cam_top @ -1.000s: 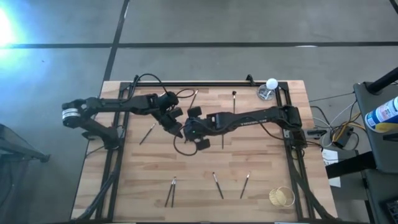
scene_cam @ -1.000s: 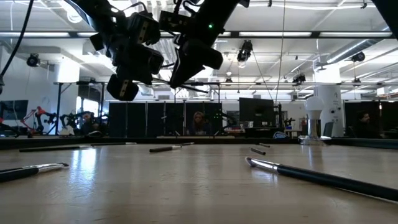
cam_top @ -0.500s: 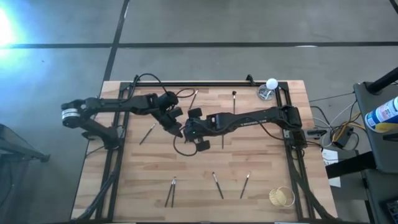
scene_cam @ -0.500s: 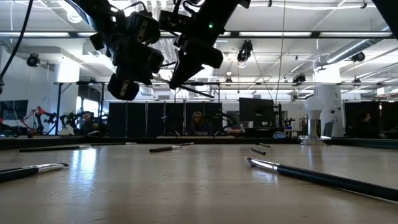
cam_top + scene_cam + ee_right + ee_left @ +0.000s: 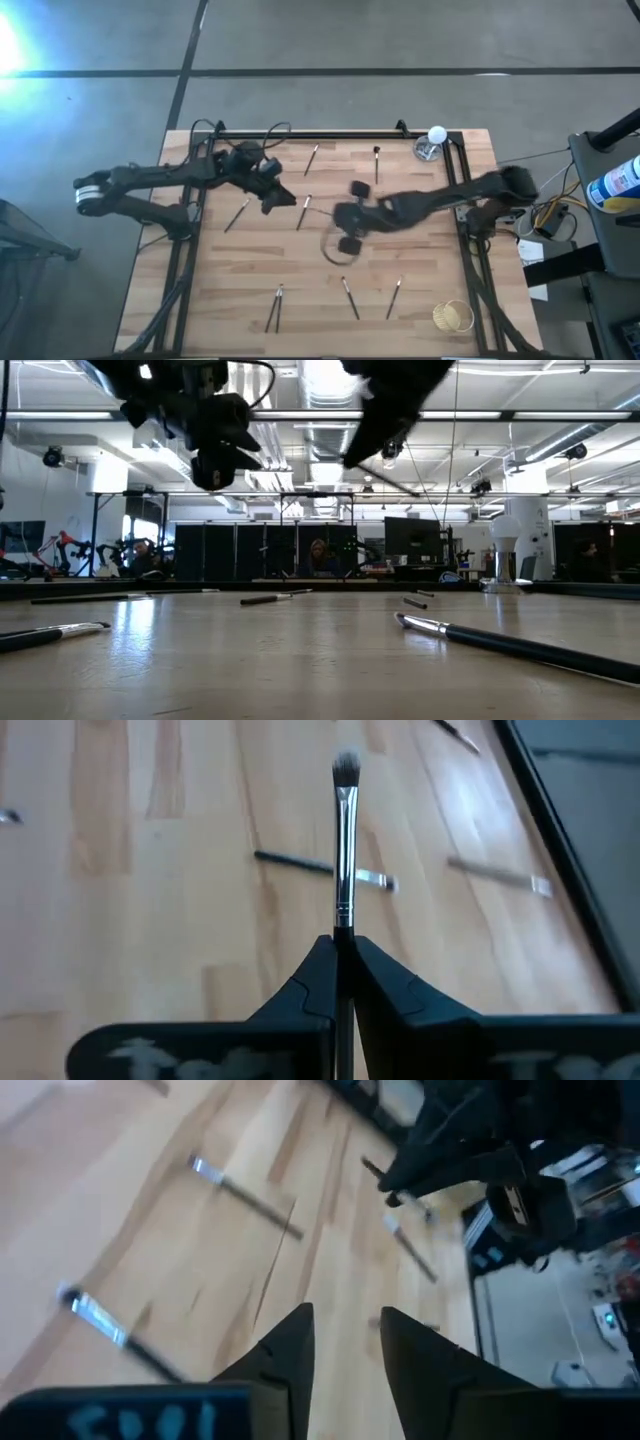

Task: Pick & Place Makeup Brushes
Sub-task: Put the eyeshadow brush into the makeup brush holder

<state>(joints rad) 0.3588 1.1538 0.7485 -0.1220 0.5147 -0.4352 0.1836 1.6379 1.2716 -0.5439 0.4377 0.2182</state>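
Several makeup brushes lie flat on the wooden table, among them one [image 5: 304, 210] between my two grippers, one [image 5: 237, 213] farther left, two near the far edge [image 5: 312, 158] [image 5: 376, 160] and four near the front [image 5: 348, 297]. One more brush [image 5: 345, 830] sticks out forward from my right gripper [image 5: 343, 942], which is shut on it above the table's middle [image 5: 334, 214]. My left gripper [image 5: 345, 1325] hangs open with nothing between its fingers, above the table left of the middle [image 5: 283, 198]. My right gripper pinches the brush's dark handle [image 5: 343, 925] between its two fingers, just behind the silvery ferrule. The brush lies along the fingers and points straight ahead, bristle tip [image 5: 345, 765] foremost. It is lifted clear of the table.
A small round cup [image 5: 452, 316] stands at the near right corner. A clear glass with a white ball [image 5: 432, 146] stands at the far right. Black frame rails [image 5: 300, 135] run along the far edge and both sides. People and equipment show in the room behind.
My left gripper has opened, let go of the brush and drawn back toward the table's left and far edge. My right gripper has shut on that brush and carried it toward the right edge, clear of the table. Both grippers have risen.
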